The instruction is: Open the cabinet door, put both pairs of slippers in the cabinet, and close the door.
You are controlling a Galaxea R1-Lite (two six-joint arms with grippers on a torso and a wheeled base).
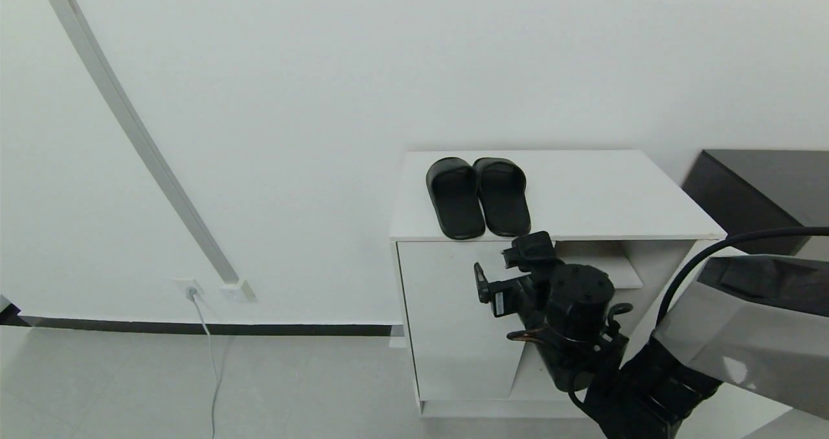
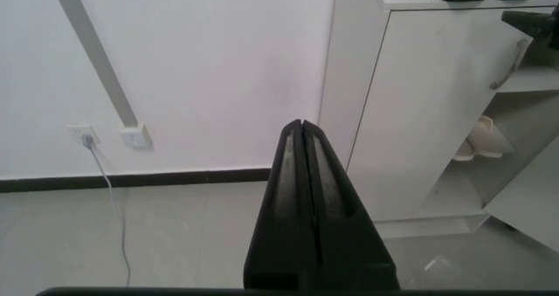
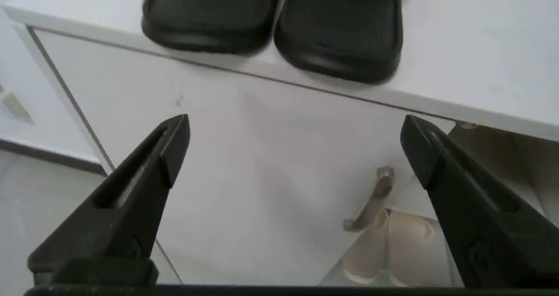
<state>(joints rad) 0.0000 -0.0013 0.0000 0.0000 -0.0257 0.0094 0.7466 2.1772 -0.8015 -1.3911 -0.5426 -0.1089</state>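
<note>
Head view: slippers (image 1: 479, 196) were seen just above the spread right end effector (image 1: 502, 267), seemingly lined up for grasping; the left end effector (image 2: 302, 130) was pressed together.

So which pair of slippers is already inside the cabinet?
The pale pair, lying in the open side of the cabinet. The black pair sits out on its top, side by side.

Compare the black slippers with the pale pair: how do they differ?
Colour: the black slippers are black, the pale pair cream. Place: the black slippers lie on top of the cabinet; the pale pair sits on a shelf inside it. Both are slippers, each pair kept together.
</note>
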